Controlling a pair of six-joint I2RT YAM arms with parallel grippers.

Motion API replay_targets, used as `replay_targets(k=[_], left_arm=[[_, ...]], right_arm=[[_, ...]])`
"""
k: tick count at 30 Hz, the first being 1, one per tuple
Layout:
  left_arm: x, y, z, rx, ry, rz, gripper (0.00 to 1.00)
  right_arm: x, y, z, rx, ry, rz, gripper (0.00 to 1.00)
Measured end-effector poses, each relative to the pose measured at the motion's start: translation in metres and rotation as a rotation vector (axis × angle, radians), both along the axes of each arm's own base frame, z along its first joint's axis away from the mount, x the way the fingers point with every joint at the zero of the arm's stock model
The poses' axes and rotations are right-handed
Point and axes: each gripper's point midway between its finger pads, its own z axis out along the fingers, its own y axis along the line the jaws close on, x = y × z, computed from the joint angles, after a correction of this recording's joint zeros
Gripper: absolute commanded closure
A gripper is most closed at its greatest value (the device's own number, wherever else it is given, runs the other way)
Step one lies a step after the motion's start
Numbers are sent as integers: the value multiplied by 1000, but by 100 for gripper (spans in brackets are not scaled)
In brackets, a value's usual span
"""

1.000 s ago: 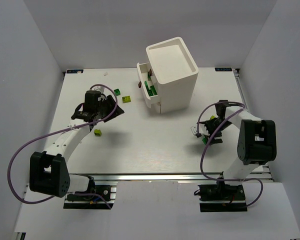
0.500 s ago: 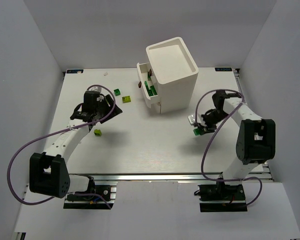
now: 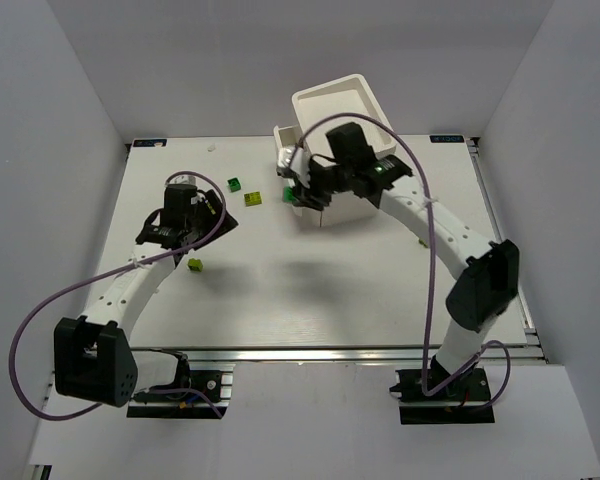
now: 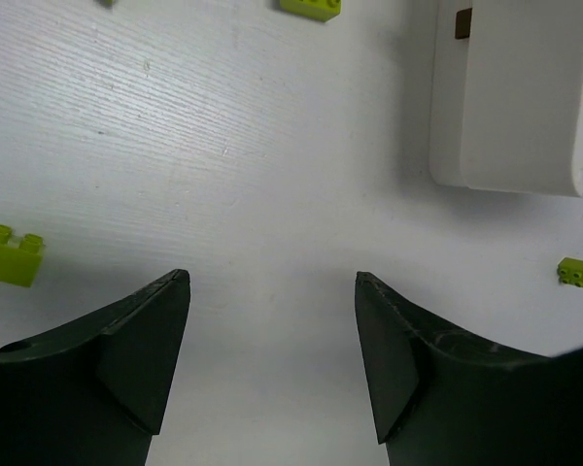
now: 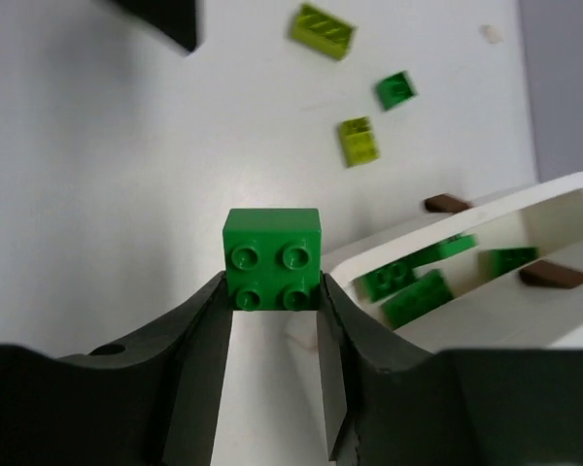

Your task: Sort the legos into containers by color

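**Top view.** Your right arm is reaching across the table point(image 3: 310, 290) to the cabinet point(image 3: 360, 125), one of whose drawers is standing pulled out on its left side. Your left arm is lying over the left half of the table, well apart from the cabinet.

**Right wrist view.** Your right gripper point(image 5: 272, 294) is clamping a dark green brick point(image 5: 272, 257), studs toward the camera, with one finger pressing on each side. You are holding it clear of the table, just beside the corner of an open drawer point(image 5: 364, 254). Whether it is over the rim cannot be told. Several green bricks point(image 5: 416, 291) are lying in that drawer, and a brown knob point(image 5: 447, 204) is showing above them. Beyond it, loose bricks point(image 5: 358, 141) are lying on the table, two yellow-green and one dark green.

**Left wrist view.** Your left gripper point(image 4: 270, 282) is hovering over bare table, its jaws standing wide apart with nothing between them. A yellow-green brick point(image 4: 10, 254) is lying just left of the left finger. A smaller-looking one is sitting far right, below the cabinet.
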Motion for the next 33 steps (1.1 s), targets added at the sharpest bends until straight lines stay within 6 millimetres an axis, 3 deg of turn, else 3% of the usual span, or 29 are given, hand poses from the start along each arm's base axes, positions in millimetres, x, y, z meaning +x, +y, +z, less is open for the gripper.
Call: replay_targets(k=[3,5,12,22,28,33], left_arm=[[-1,5,10,-1,-35,25,21],[-4,8,12,-2,-47,41,20],[-11,12,2,6,-25,61,19],[-13,13,-4,6,-20,61,19],[-22,14,-10,2,-19,64,19],[-26,15,-10,0,-30,64,18]], right_arm=[[32,36,22,41,-48,-128,100],[44,43,21,38,-77,-200,100],[67,36,12,-69,-245,-273,100],[103,40,-20,-300,-456,-86,100],[107,30,-44,-432,-483,5,100],[110,19,-46,-512,-499,10,100]])
